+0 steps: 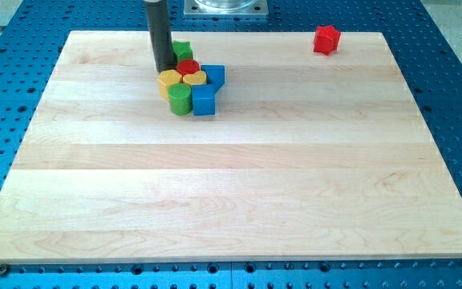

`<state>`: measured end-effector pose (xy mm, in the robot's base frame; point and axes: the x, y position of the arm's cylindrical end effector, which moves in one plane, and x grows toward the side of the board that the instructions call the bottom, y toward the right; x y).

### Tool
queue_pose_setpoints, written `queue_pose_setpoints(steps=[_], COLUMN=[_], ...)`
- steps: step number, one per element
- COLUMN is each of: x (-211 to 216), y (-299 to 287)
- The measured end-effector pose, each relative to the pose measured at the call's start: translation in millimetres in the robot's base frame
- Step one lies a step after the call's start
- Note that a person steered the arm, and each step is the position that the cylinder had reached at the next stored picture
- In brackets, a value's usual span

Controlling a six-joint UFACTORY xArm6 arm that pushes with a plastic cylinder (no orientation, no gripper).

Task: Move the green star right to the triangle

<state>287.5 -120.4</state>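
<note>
The tool is a straight dark rod that grasps nothing; my tip (164, 69) rests on the pale wooden table (231, 193) near the view's top, left of centre. It stands at the left edge of a tight cluster of small coloured blocks.

Just to the view's right of the tip, partly hidden behind the rod, sits a green block (183, 50); its outline is blocked, so I take it to be the green star but cannot be sure. It seems to touch the rod or lie just beside it.

Directly below the tip, touching or nearly touching it, is a yellow block (169, 79). To the tip's right lies a red round block (188, 67), and below that a second yellow block (196, 78). Further right of the tip is a blue block (214, 75). Below the tip and slightly right stand a green cylinder (180, 99) and, beside it, a blue cube-like block (204, 100). All these pieces press against one another.

Well apart from the tip, far to the view's right near the table's top edge, a red block (326, 39) sits alone.
</note>
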Motion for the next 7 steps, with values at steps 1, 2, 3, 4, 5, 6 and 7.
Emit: queue_pose_setpoints(steps=[1, 2, 3, 4, 5, 6, 7], x=[-7.7, -25.6, -47.9, -48.2, -40.7, -46.4, -47.3], y=[4.6, 39.6, 50.8, 87.3, 142.0, 146.9, 174.4])
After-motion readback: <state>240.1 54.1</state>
